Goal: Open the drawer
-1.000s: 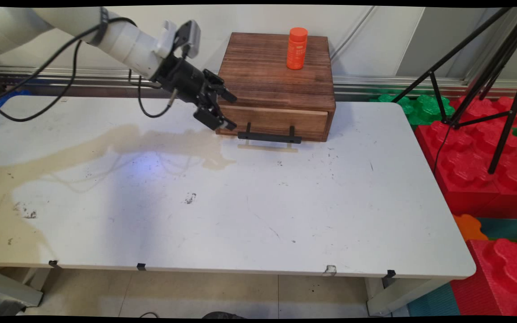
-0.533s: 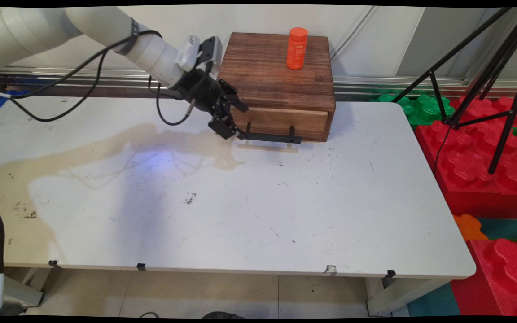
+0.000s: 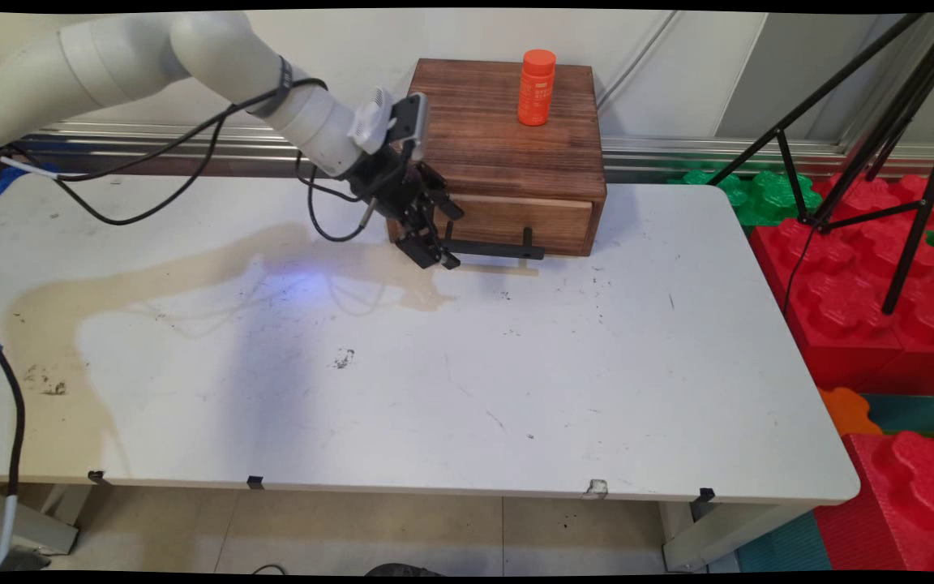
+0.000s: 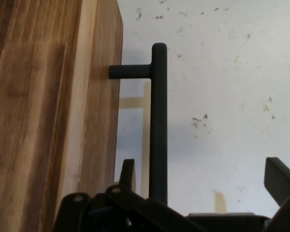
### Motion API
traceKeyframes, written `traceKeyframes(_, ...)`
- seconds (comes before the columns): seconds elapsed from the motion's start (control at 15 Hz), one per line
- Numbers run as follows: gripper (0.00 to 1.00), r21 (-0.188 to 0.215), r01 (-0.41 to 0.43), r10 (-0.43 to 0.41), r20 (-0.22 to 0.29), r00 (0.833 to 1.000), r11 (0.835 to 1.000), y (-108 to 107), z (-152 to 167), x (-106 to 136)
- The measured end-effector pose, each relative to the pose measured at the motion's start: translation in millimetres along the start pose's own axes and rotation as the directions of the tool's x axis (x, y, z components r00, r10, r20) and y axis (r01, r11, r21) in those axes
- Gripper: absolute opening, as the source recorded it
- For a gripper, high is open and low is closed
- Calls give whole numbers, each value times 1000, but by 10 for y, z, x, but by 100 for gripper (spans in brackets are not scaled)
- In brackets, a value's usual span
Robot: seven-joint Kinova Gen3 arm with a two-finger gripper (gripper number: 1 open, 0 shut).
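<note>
A dark wooden box point(image 3: 499, 138) stands at the table's far edge, with a lighter drawer front point(image 3: 516, 219) that bears a black bar handle point(image 3: 490, 249). An orange bottle point(image 3: 537, 88) stands upright on the box's top. My gripper point(image 3: 446, 238) is at the handle's left end and is open. In the hand view the handle bar point(image 4: 158, 121) runs up between my gripper's point(image 4: 203, 171) fingers, close beside the left finger point(image 4: 128, 173) and far from the right finger point(image 4: 280, 178). The drawer front point(image 4: 94, 96) fills the left side, and the drawer looks shut.
The arm's brownish shadow falls over the white table's point(image 3: 516, 389) left half. Black cables point(image 3: 151, 178) hang from the arm. A black tripod point(image 3: 880, 154) and red and green foam blocks point(image 3: 864, 300) stand off the table's right side.
The arm has swung right and slightly down along the box's front. The gripper went from the box's left corner to the handle's left end, which now sits between its fingers.
</note>
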Motion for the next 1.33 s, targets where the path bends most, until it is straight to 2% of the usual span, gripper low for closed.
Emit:
traceKeyframes(0.73, 100, -7, -49, 49, 47, 998, 999, 14, 430, 57)
traceKeyframes(1.33, 100, -10, -75, 76, 62, 995, 997, 62, 614, 83)
